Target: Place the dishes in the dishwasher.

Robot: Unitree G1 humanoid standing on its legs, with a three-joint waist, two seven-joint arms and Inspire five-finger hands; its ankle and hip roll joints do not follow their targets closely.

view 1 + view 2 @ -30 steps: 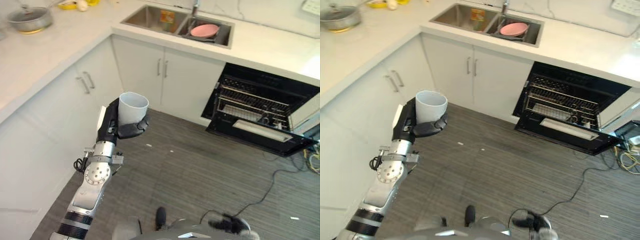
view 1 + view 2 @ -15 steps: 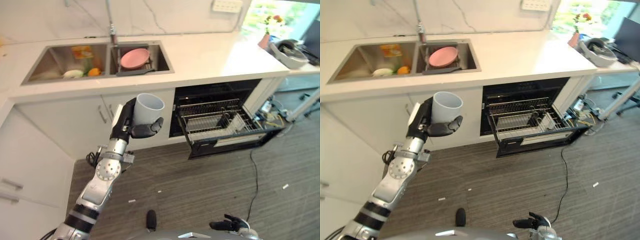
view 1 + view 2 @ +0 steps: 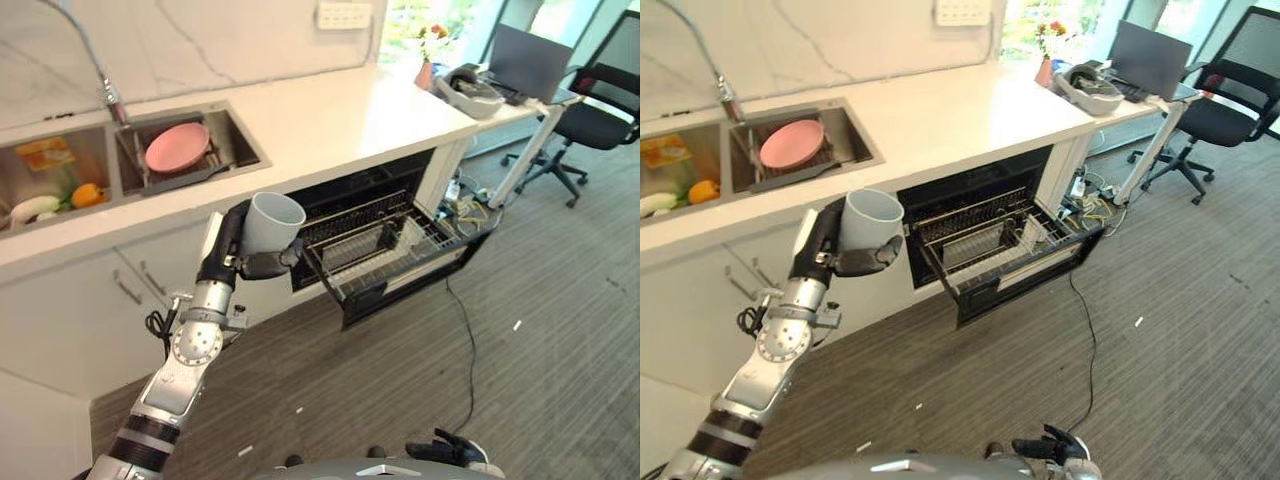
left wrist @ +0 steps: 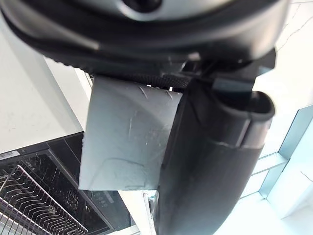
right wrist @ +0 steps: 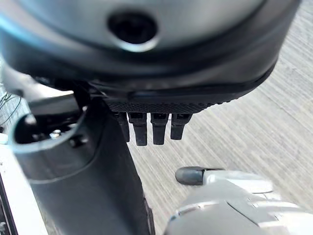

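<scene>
A pale grey cup [image 3: 268, 222] stands upright in my left hand [image 3: 226, 252], whose fingers and thumb are curled round its lower part; it is held in the air in front of the cabinets. In the left wrist view the cup [image 4: 128, 138] lies against the palm with the thumb [image 4: 215, 161] beside it. To its right, under the counter, the dishwasher [image 3: 385, 245] is open with its wire rack pulled out. A pink plate [image 3: 177, 147] leans in the sink [image 3: 235, 150]. My right hand [image 5: 149, 128] hangs low over the floor with relaxed fingers, holding nothing.
By the white counter's right end stand a flower vase [image 3: 428, 70], a grey bowl-like item [image 3: 470, 92] and a laptop [image 3: 535, 60]. An office chair [image 3: 600, 95] stands at the far right. Vegetables [image 3: 60, 200] lie in the left basin. A cable [image 3: 462, 330] crosses the floor.
The camera has swung right: the counter's right end has come into view. My left hand keeps the cup in the same hold.
</scene>
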